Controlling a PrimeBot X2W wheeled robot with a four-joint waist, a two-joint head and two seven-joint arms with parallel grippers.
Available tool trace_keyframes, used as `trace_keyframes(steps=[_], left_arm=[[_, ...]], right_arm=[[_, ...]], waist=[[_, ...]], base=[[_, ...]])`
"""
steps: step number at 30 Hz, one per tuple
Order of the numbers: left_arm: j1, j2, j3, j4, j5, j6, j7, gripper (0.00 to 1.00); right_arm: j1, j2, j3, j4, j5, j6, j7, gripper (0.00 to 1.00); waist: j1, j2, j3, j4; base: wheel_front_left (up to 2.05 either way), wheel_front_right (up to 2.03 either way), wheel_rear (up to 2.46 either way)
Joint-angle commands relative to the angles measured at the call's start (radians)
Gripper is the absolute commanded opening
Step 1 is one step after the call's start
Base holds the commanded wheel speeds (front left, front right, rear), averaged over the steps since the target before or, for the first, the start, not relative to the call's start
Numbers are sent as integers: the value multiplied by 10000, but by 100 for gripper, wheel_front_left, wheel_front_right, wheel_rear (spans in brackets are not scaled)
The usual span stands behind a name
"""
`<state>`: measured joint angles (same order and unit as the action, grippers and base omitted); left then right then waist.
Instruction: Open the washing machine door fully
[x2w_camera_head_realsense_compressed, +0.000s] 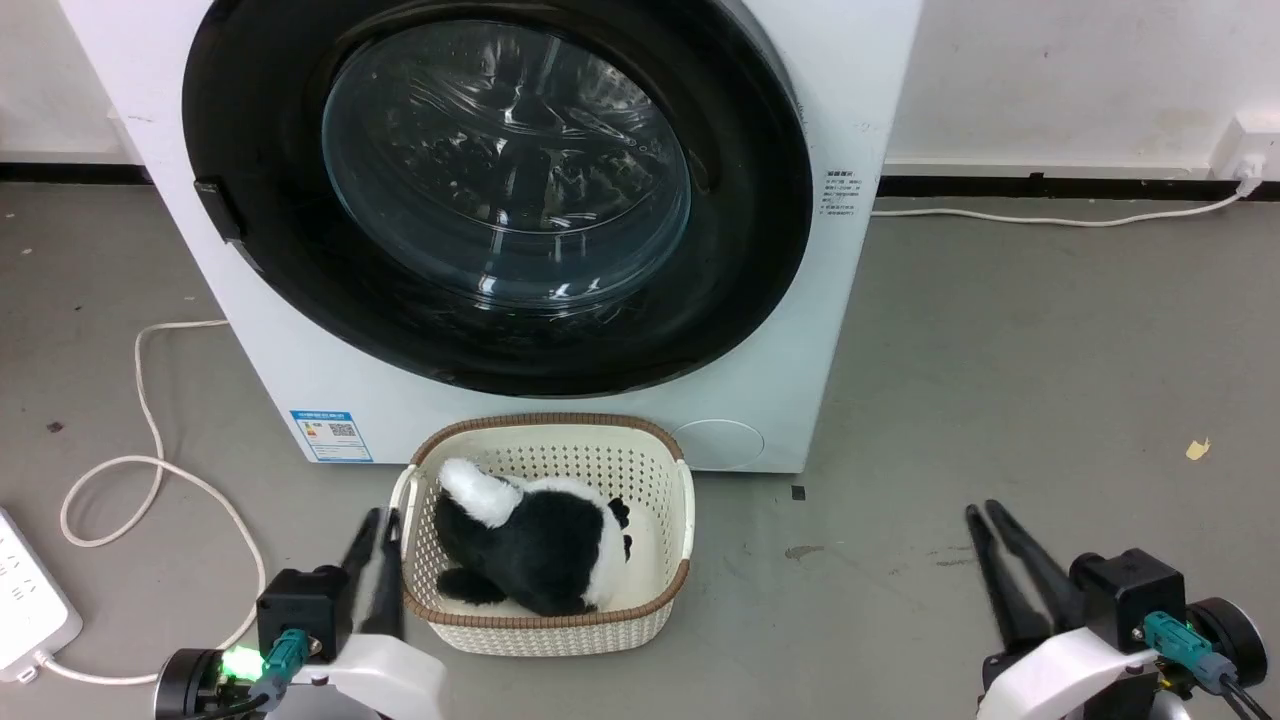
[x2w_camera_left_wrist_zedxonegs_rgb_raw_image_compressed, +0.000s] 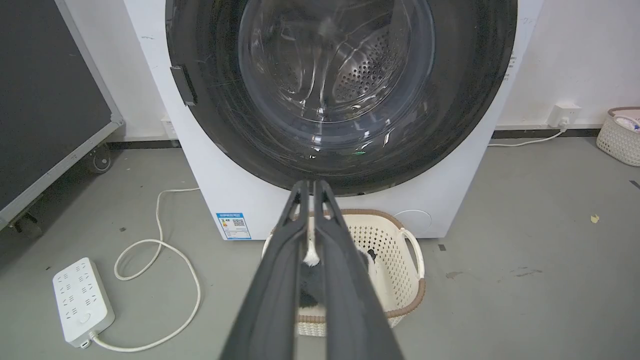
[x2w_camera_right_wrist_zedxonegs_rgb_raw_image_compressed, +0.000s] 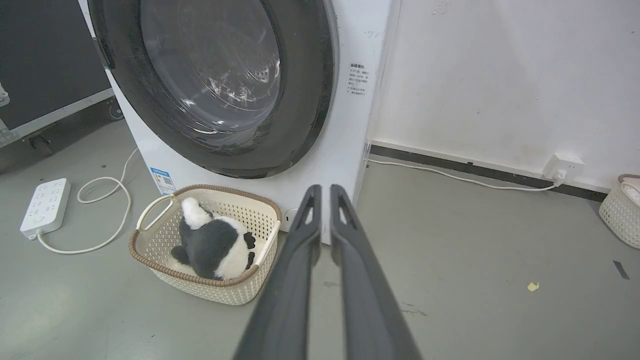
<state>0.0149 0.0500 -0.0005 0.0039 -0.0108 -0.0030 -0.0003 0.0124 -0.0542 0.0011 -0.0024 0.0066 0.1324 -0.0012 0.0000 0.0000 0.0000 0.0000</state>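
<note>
Down in the bottom corners of the head frame, both pincers are waiting. The left pincer (x2w_camera_head_realsense_compressed: 384, 515) is sitting just beside the basket (x2w_camera_head_realsense_compressed: 560, 425), and the right pincer (x2w_camera_head_realsense_compressed: 981, 507) is hanging over bare floor. Each is keeping its fingers nearly together and gripping nothing. Across the upper middle, the washing machine door (x2w_camera_head_realsense_compressed: 500, 190) is lying closed, flush against the washing machine (x2w_camera_head_realsense_compressed: 860, 90). I'm judging the reach as not yet begun. Next I'm expecting to lift the left pincer to the dark tab (x2w_camera_head_realsense_compressed: 218, 208) on the rim's left edge, catch it and pull outward, clearing the basket below.
</note>
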Motion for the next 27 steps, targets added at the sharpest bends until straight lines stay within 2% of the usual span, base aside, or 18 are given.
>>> trace_keyframes(steps=[1, 27], left_arm=[[0, 0, -1, 2, 0, 1, -4, 100], [-103, 1, -186, 113, -104, 98, -466, 100]], right_arm=[[1, 0, 1, 0, 6, 0, -5, 100], [-51, 1, 69, -109, 116, -3, -464, 100]], waist=[[0, 0, 0, 0], [0, 0, 304, 120]], base=[[0, 0, 0], [0, 0, 0]])
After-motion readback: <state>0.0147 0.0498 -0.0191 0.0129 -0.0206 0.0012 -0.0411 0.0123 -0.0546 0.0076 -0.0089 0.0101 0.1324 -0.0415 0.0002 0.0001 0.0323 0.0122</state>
